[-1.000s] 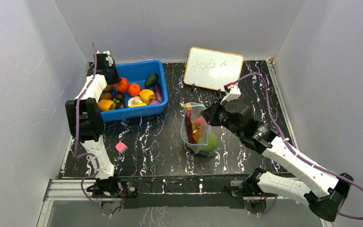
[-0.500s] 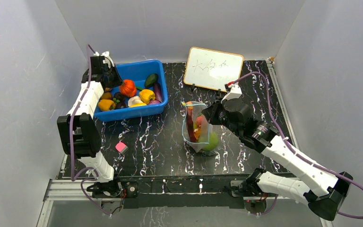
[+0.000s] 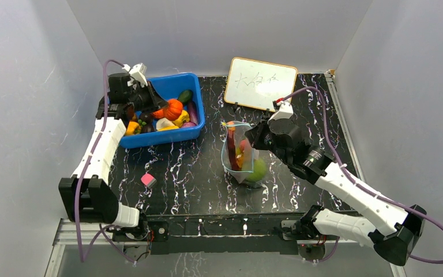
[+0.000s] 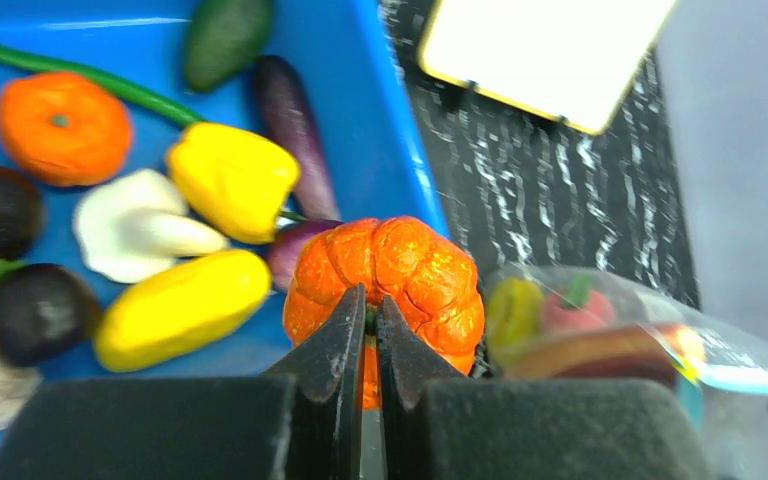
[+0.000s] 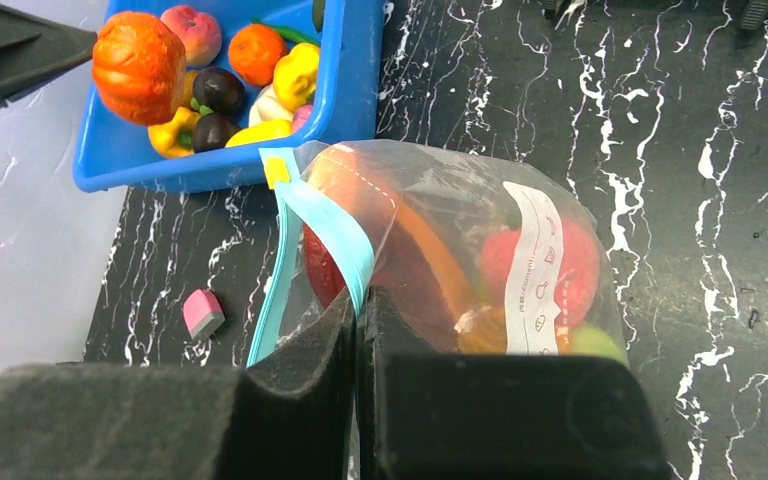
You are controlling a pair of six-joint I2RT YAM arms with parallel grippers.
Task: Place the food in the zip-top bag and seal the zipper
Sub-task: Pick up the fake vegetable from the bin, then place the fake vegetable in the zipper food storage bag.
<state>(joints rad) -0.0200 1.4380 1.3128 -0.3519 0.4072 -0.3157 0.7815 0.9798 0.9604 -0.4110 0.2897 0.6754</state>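
My left gripper (image 4: 371, 300) is shut on the green stem of an orange toy pumpkin (image 4: 410, 275), held above the blue bin; from above the pumpkin (image 3: 173, 108) hangs over the bin's right half. The clear zip-top bag (image 3: 241, 158) stands open-mouthed at the table's middle. My right gripper (image 5: 357, 297) is shut on the bag's blue-teal zipper (image 5: 325, 225) and holds that mouth edge up. Inside the bag (image 5: 460, 250) lie a long orange-and-dark-red slice (image 5: 410, 250), a red piece (image 5: 570, 260) and a green round fruit (image 3: 258, 171).
The blue bin (image 3: 167, 138) at the back left holds several more toy fruits and vegetables. A whiteboard (image 3: 261, 83) leans at the back centre. A small pink cube (image 3: 148, 179) lies on the black marbled table, left of the bag.
My left arm has risen and moved to the right over the bin, carrying the pumpkin with it. The right gripper and the bag have hardly moved.
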